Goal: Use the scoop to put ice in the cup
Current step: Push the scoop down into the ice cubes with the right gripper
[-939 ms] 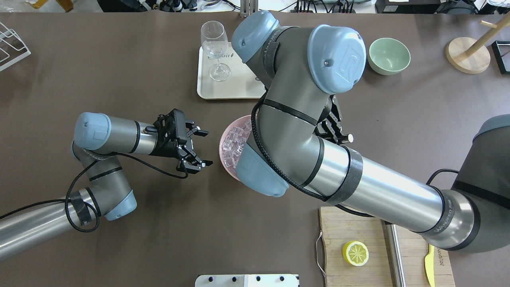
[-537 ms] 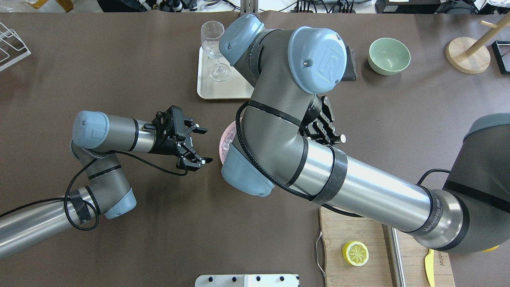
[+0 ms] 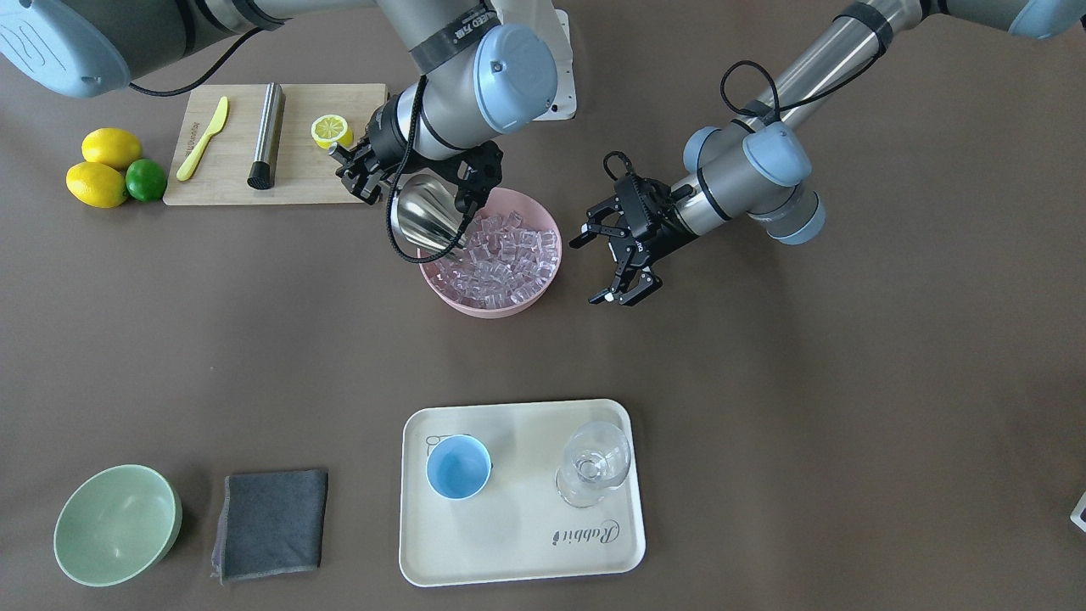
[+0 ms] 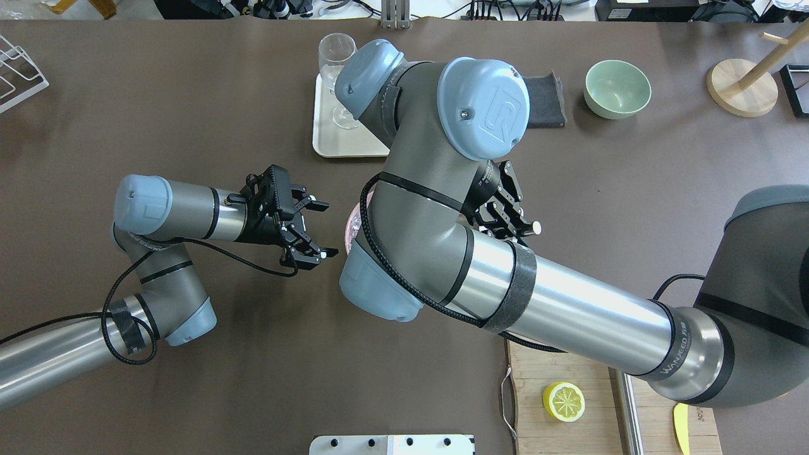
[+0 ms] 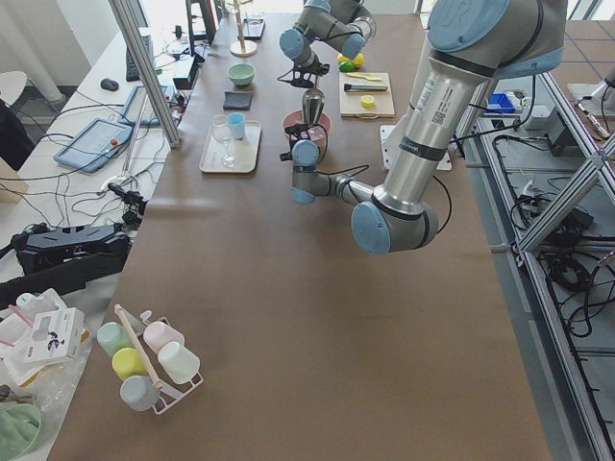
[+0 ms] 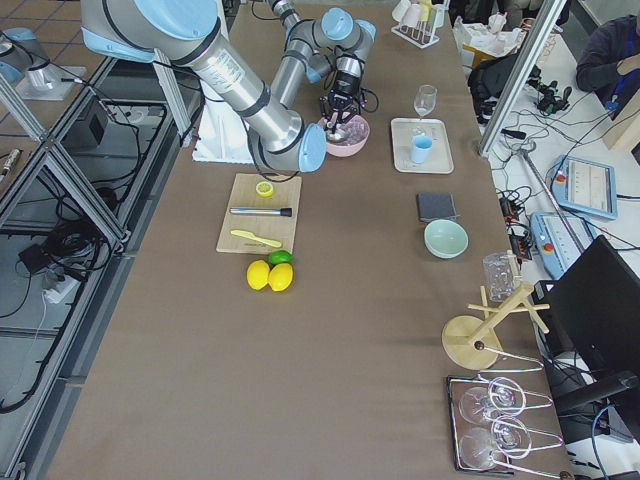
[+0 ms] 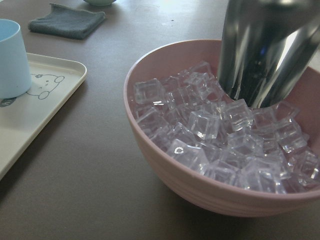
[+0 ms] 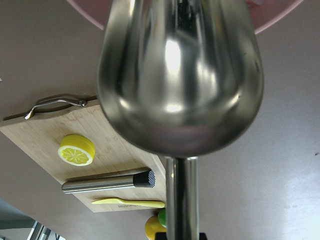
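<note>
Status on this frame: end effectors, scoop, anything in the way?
Right end effector shut on scoop, mouth down in ice. Left end effector open beside pink bowl. Cup empty on tray; nothing between.

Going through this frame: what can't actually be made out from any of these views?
- Whether the scoop holds ice: the front-facing and right wrist views show only its shiny back, and the left wrist view's top edge cuts it off.
- The cup: hidden behind the right arm in the overhead view, cut by the left wrist view's left edge.
</note>
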You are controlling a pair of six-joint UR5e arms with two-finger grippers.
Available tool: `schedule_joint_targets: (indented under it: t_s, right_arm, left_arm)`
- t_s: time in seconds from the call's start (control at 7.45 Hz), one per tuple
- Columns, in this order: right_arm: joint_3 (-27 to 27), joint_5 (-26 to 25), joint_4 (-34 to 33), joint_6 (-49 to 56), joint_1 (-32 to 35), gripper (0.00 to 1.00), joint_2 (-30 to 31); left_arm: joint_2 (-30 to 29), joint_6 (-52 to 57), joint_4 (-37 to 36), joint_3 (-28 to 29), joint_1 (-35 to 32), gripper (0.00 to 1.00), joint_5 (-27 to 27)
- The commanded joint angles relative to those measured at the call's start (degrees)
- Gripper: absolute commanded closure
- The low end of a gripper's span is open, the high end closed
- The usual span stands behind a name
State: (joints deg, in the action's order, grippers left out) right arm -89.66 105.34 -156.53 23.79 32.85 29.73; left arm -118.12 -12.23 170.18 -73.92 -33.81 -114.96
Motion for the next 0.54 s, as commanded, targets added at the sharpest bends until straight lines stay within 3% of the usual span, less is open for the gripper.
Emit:
schedule_joint_targets:
  t_s: [0.0,0.4]
  right_arm:
    - [0.89,-0.04,0.17,-0.06,-0.33,1.0,-0.02]
    - [1.41,0.22,0.52,-0.24,-0.33,1.0,-0.28]
  left_arm:
    - [0.08,-0.08,-0.03,0.0,0.06,0.03,0.0]
    - [0.09,-0.08,0.15,0.0,0.06,0.03,-0.09]
